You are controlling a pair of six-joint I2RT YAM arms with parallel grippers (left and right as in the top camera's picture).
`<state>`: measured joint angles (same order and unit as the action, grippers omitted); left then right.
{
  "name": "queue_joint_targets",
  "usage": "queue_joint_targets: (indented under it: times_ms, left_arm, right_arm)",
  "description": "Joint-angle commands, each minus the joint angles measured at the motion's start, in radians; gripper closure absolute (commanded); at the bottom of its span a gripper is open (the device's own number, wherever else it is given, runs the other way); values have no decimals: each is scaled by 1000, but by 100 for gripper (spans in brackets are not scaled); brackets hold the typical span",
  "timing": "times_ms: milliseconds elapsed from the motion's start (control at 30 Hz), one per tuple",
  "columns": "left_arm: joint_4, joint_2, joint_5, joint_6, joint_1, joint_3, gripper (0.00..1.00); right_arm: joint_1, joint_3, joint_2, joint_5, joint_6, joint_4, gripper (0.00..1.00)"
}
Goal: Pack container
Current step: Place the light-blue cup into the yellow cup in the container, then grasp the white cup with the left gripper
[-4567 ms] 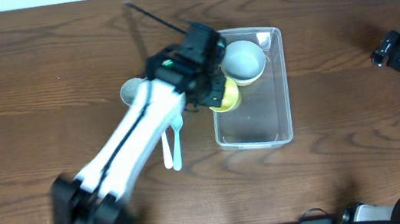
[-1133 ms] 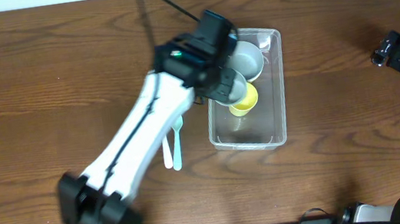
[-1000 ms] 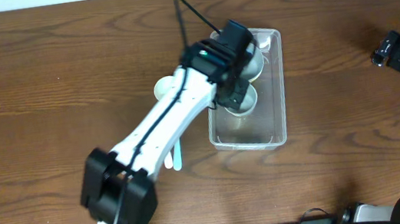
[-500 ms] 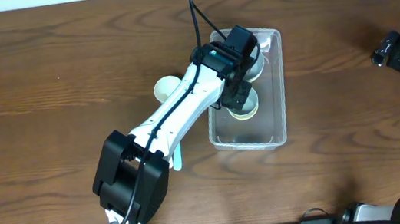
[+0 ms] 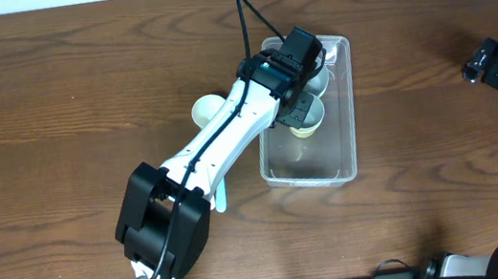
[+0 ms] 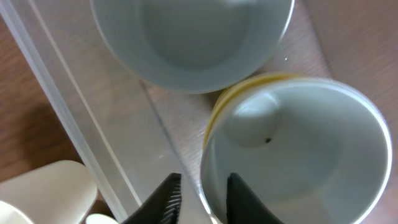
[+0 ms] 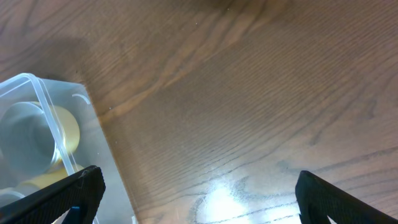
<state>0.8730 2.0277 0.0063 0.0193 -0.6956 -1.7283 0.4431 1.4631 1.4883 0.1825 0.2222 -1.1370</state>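
The clear container sits mid-surface, holding a grey bowl and a grey cup nested in a yellow cup. My left gripper straddles the grey cup's rim, fingers narrowly apart; whether it pinches, I cannot tell. My right gripper gapes wide and empty, well apart from the container.

The bench is brown wood with darker grain lines. The container is clear, without colour. Inside it the grey bowl is pale, the cup whitish with one dark speck, and the yellow cup is bright. The left arm is white and black.
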Motion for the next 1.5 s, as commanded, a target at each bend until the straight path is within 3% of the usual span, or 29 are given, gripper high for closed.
queue_joint_targets:
  times_ms: [0,200,367,533,867,1333,1467]
  left_arm:
    - [5,-3,-26,-8,5,-13,61]
    - [140,-58,-98,1,20,-131,35]
    - [274,-164,-132,3,73,-273,31]
    - [306,-279,-131,14,213,-282,25]
    - [335,-155,77,91,489,-146,26]
    - [329,140,125,98,494,-119,35]
    - [321,169,126,98,493,-118,51]
  right_arm:
    - [5,0,5,-3,-14,0,1]
    - [5,0,5,-3,-14,0,1]
    - [5,0,5,-3,-14,0,1]
    - [5,0,5,-3,-14,0,1]
    - [5,0,5,-2,-14,0,1]
    - [5,0,5,-3,-14,0,1]
    - [5,0,5,-3,-14,0,1]
